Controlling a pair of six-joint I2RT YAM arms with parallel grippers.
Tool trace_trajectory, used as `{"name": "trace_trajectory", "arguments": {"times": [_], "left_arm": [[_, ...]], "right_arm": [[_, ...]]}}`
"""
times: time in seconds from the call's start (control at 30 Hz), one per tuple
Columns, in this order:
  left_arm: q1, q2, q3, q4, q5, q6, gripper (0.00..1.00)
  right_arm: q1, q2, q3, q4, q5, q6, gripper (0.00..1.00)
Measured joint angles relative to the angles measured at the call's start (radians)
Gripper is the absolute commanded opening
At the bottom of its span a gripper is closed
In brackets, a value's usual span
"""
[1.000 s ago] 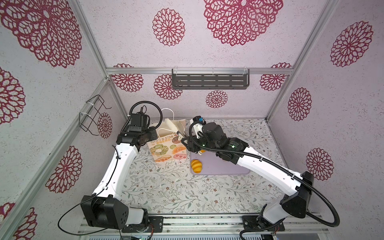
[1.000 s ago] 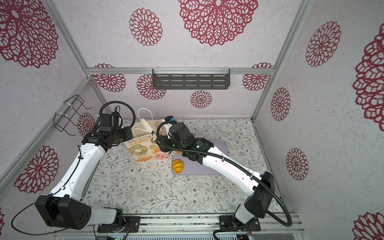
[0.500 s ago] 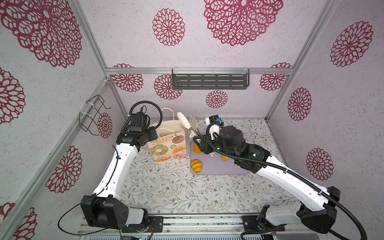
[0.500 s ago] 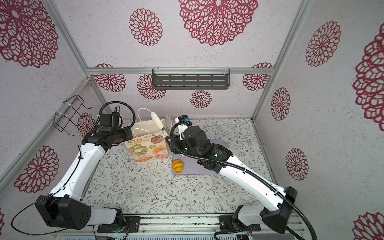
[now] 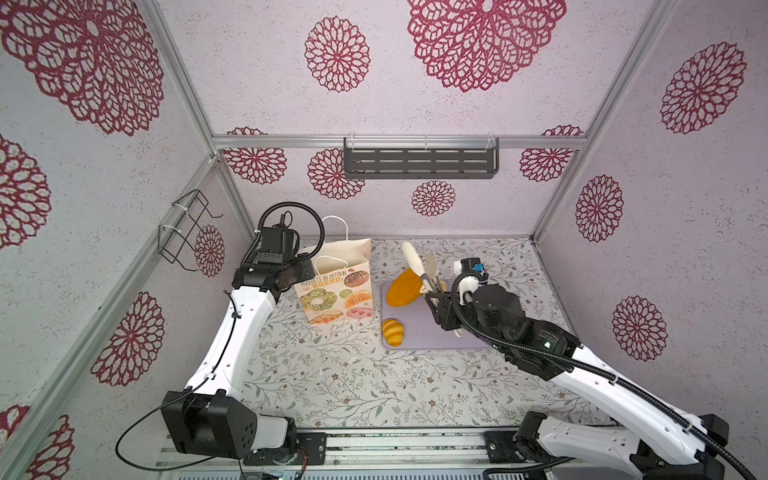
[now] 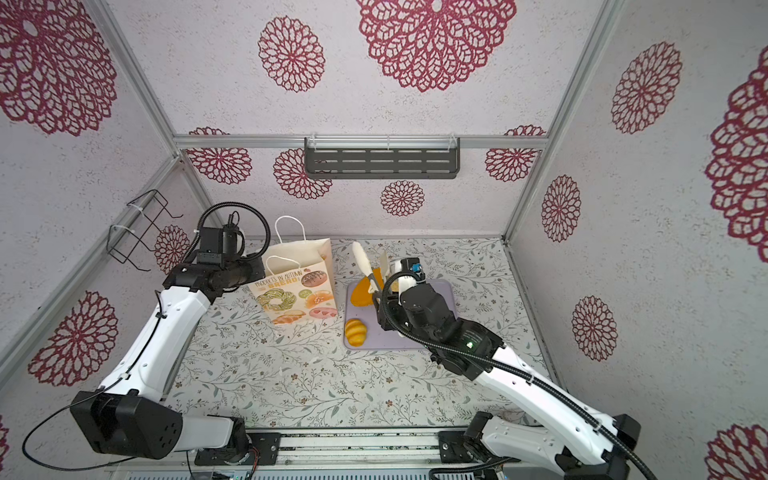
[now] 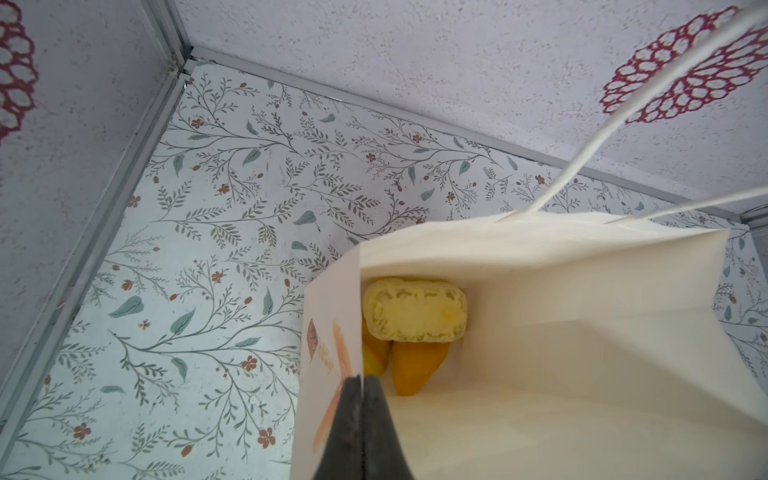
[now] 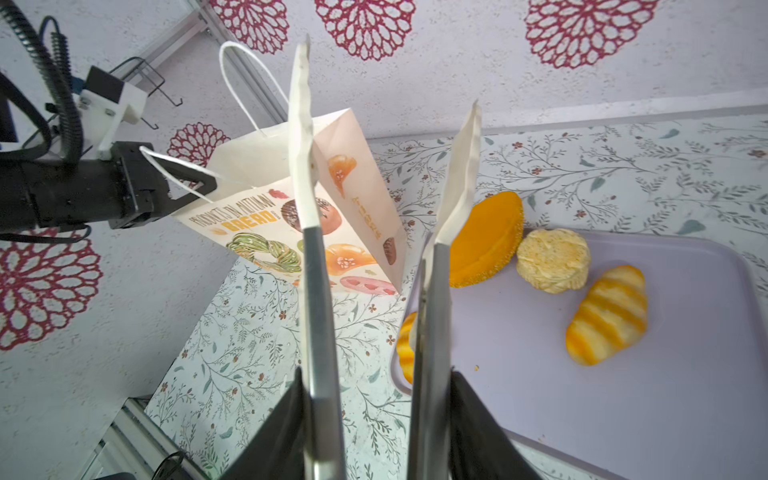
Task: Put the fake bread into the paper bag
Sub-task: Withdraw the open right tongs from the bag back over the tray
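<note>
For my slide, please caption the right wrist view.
Right gripper holds empty tongs near four fake breads; left gripper pinches the paper bag.

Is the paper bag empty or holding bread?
Holding bread: a pale bun and an orange loaf lie inside the paper bag.

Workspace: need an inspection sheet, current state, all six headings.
Surface: floral table; lilac tray flat on it, beside the bag.
Job's things: paper bag upright, mouth open, pale bun above an orange piece inside. On the tray: orange round loaf, cream bun, striped loaf, second striped loaf.
Clutter: small crumb on the tray.
Grippers: left gripper shut on the bag's wall; right gripper part open, holding tongs, tips apart, empty.
Cables: black conduit loop over the left wrist; loose cable by the left base.
Surroundings: flower-print walls, dark shelf, wire rack.
</note>
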Motion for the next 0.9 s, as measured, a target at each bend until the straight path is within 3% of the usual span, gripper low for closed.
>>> {"name": "trace_trajectory", "arguments": {"times": [0.33, 0.9], "left_arm": [[0.002, 0.0, 0.0, 0.0, -0.011, 0.0, 0.0], [0.002, 0.0, 0.0, 0.0, -0.007, -0.001, 0.0]], "right_arm": [[-0.05, -0.145, -0.068, -0.11, 0.077, 0.032, 0.53], [-0.122, -0.196, -0.093, -0.253, 0.107, 0.066, 0.53]]}}
